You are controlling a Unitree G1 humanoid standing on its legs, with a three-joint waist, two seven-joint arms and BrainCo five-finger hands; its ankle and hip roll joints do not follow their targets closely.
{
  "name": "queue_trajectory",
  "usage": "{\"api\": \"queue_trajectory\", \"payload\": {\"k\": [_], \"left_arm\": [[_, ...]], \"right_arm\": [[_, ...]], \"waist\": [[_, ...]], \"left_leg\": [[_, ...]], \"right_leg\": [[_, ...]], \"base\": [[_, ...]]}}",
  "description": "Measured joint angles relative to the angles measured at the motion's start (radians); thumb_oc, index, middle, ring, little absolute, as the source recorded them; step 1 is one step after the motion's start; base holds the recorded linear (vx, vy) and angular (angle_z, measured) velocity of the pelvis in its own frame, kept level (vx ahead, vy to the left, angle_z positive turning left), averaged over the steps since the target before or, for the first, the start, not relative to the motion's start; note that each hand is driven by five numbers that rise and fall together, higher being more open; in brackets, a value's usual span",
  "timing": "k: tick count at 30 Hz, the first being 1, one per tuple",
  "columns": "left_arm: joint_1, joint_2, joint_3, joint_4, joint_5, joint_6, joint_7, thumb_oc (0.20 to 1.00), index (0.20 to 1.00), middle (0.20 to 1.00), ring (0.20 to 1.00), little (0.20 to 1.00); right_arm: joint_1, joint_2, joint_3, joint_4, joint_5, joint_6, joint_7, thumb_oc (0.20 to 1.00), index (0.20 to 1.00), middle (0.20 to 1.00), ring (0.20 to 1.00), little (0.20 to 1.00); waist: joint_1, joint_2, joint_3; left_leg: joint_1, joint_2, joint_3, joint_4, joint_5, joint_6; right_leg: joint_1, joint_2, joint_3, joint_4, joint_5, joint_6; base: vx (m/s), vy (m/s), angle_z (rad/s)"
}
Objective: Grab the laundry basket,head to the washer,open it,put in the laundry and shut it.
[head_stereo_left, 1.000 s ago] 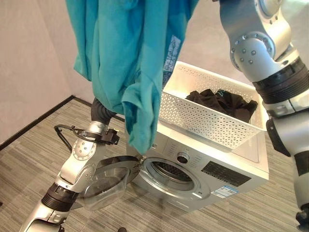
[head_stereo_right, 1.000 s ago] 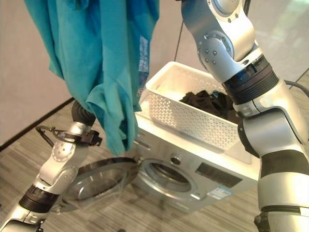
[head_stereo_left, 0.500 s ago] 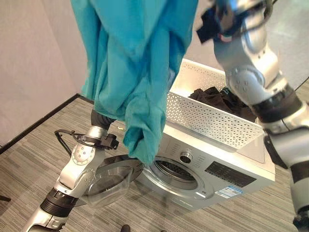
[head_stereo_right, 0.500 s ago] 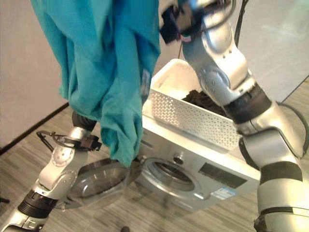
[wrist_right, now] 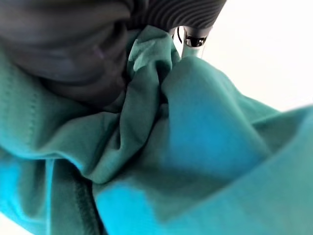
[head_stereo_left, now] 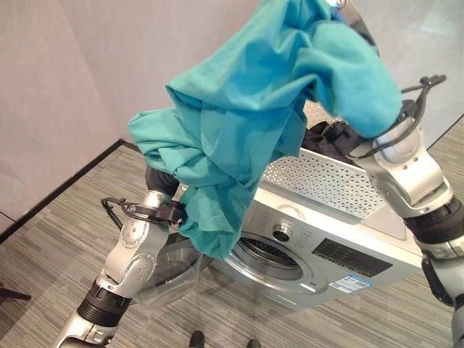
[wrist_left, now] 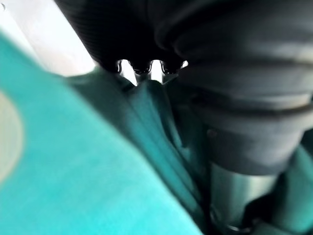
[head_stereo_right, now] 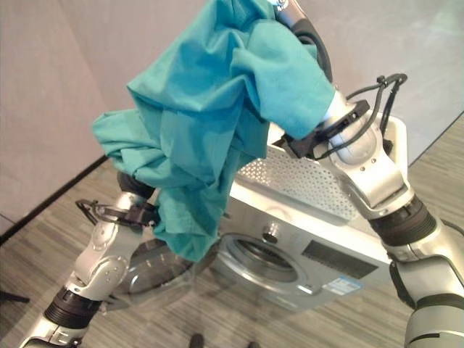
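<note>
step: loading laundry, washer door open.
garment: teal shirt bunched high above the drum opening.
hands: left buried in cloth, grip cannot be told; right gripping the shirt.
basket: white laundry basket atop washer.
next: lower shirt into drum.

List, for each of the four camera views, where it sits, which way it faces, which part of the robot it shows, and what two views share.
Left eye view: on the head, looking down at the washer, its open door and both arms.
Right eye view: beside it, same scene, white basket on top.
Left wrist view: on the left wrist, facing teal cloth; dark cover visible.
Right wrist view: on the right wrist, facing bunched teal cloth; dark cover visible.
Shared: all show the teal garment.
</note>
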Motion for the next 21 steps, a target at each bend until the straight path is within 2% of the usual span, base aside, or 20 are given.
{"api": "queue_trajectory", "payload": {"k": [3, 9, 14, 17, 21], "left_arm": [[0.005, -0.004, 0.002, 0.0, -0.027, 0.001, -0.014, 1.0, 1.0, 1.0, 1.0, 1.0], [0.009, -0.004, -0.006, 0.0, -0.04, 0.002, -0.041, 1.0, 1.0, 1.0, 1.0, 1.0], [0.004, 0.009, -0.084, 0.005, -0.077, 0.008, -0.046, 1.0, 1.0, 1.0, 1.0, 1.0], [-0.015, 0.035, -0.138, 0.018, -0.075, 0.032, -0.047, 1.0, 1.0, 1.0, 1.0, 1.0], [-0.022, 0.037, -0.156, 0.02, -0.076, 0.04, -0.048, 1.0, 1.0, 1.0, 1.0, 1.0]], "right_arm": [[0.004, -0.056, -0.013, -0.007, -0.105, 0.0, -0.001, 0.2, 0.2, 0.2, 0.2, 0.2], [0.034, -0.044, -0.012, -0.014, -0.136, 0.0, 0.026, 0.2, 0.2, 0.2, 0.2, 0.2], [0.034, 0.053, 0.034, -0.007, -0.113, 0.0, 0.041, 0.2, 0.2, 0.2, 0.2, 0.2], [0.033, 0.067, 0.103, -0.004, -0.095, 0.013, 0.062, 0.2, 0.2, 0.2, 0.2, 0.2], [0.032, 0.066, 0.107, -0.004, -0.095, 0.018, 0.065, 0.2, 0.2, 0.2, 0.2, 0.2]], "waist": [[0.006, 0.001, 0.001], [0.006, 0.008, 0.005], [0.008, 0.013, 0.006], [0.01, 0.013, 0.006], [0.01, 0.013, 0.006]], "left_leg": [[0.002, 0.0, -0.001, 0.0, 0.0, 0.0], [0.009, 0.001, -0.004, 0.0, 0.0, 0.0], [0.014, 0.0, -0.004, 0.0, 0.0, 0.0], [0.015, 0.001, -0.004, 0.0, 0.0, 0.0], [0.015, 0.001, -0.003, 0.0, 0.0, 0.0]], "right_leg": [[0.003, -0.001, -0.001, 0.0, 0.0, 0.0], [0.012, 0.0, -0.006, 0.0, -0.001, 0.001], [0.016, 0.0, -0.004, 0.0, 0.0, 0.0], [0.016, -0.001, -0.004, 0.0, 0.0, 0.0], [0.016, -0.001, -0.003, 0.0, 0.0, 0.0]], "base": [[0.0, 0.0, 0.0], [0.0, 0.0, 0.0], [0.0, 0.0, 0.0], [0.0, 0.0, 0.0], [0.0, 0.0, 0.0]]}}
